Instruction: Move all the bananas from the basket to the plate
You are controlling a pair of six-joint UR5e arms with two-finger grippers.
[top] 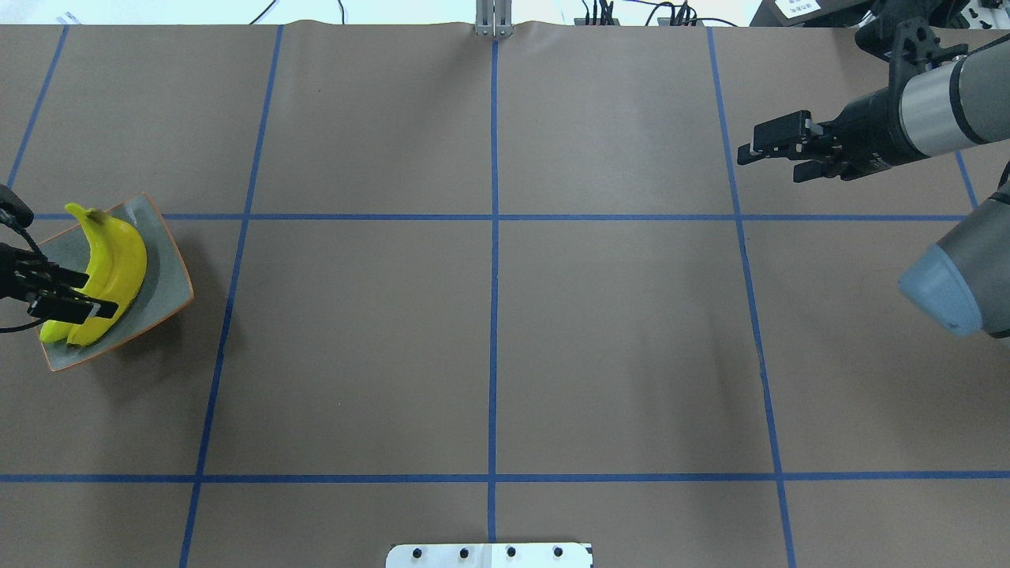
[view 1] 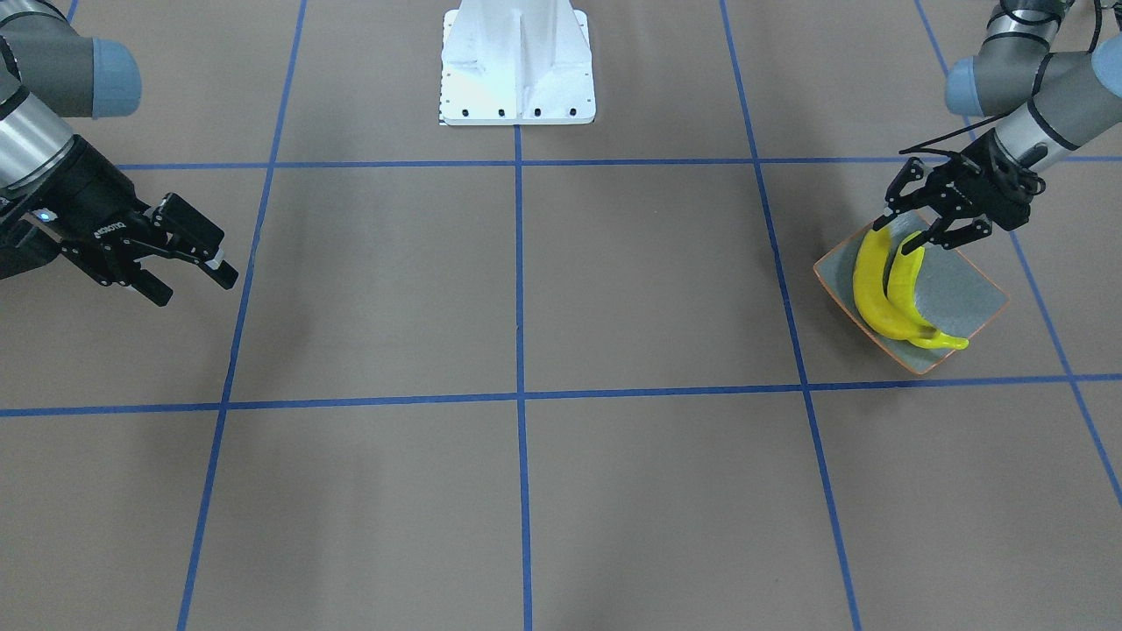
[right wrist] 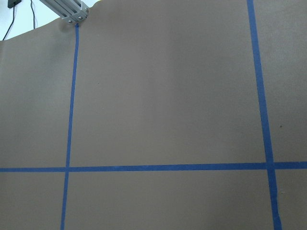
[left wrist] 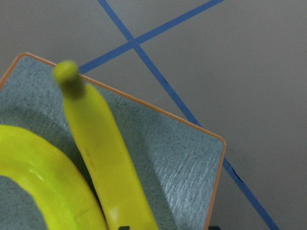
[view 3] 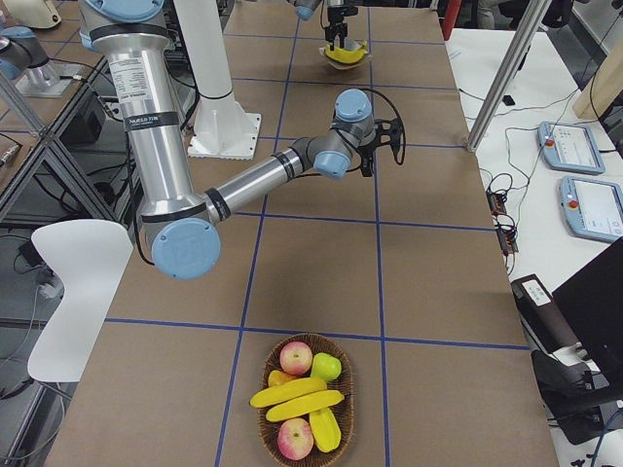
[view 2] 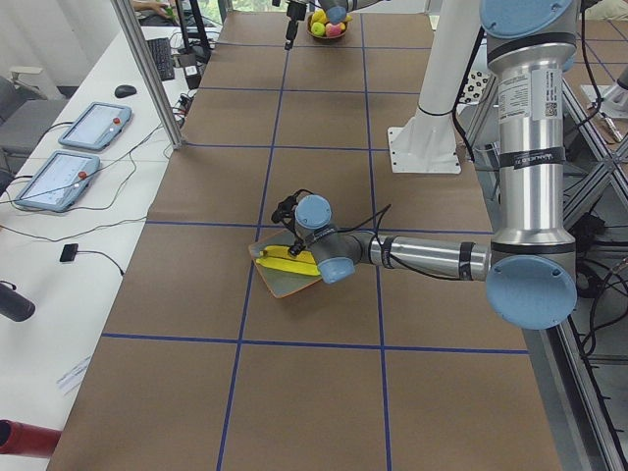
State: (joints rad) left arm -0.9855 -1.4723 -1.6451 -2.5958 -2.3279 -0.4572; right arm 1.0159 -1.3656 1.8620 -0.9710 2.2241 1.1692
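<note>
Two yellow bananas [view 1: 877,298] lie side by side on the grey-green plate [view 1: 964,294] with the orange rim. They also show in the overhead view [top: 118,264] on the plate [top: 162,268] at the table's far left. My left gripper [view 1: 903,232] is open and hovers just over the bananas' near ends. The left wrist view looks down on both bananas [left wrist: 105,158] and the plate [left wrist: 172,153]. My right gripper [top: 769,158] is open and empty, above bare table at the far right. The basket [view 3: 336,355] holds two more bananas [view 3: 292,394].
The basket also holds apples [view 3: 295,357] and other fruit, and stands at the table's right end, outside the overhead view. The white robot base [view 1: 517,66] is at the middle of the robot's side. Blue tape lines cross the brown table.
</note>
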